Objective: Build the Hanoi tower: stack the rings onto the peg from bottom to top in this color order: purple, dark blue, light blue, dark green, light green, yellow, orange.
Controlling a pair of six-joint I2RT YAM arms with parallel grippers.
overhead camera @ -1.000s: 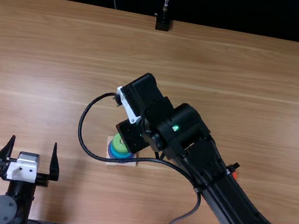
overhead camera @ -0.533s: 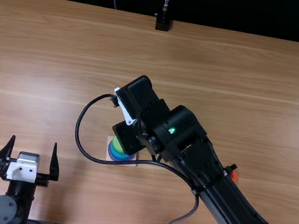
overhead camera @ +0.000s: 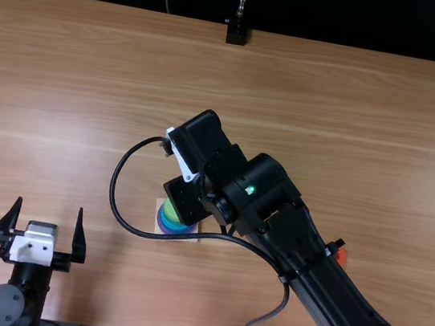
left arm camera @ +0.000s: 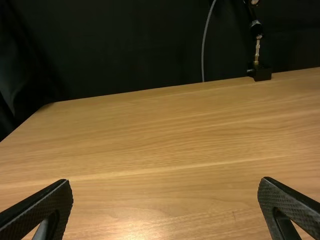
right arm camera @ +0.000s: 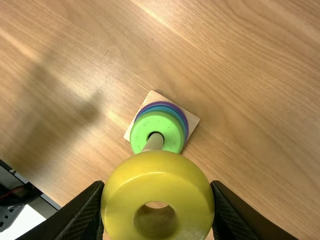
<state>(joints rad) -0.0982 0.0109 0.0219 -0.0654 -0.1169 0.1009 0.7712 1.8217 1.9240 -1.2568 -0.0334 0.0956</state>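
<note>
Right pincer is clamped on the yellow ring, one finger on each opposite side. Sensible hold: hole left unobstructed and facing the wrist camera, so the peg can pass through.

Ring is still off to one side of the peg; it's not threaded yet. Judgement: next is centering, lower, release. If it stays off axis it'll catch the tip or tilt the base.

Below it: light green ring around the peg, then blue and purple edges peeking out, all on the square base. Wider ones underneath, which keeps the stack stable. Dark green I can't make out.

Farther out, the orange ring sits on the surface beside the right arm, last in the order. Left pincer is parked, spread wide, nothing in it, out of the right arm's way.
</note>
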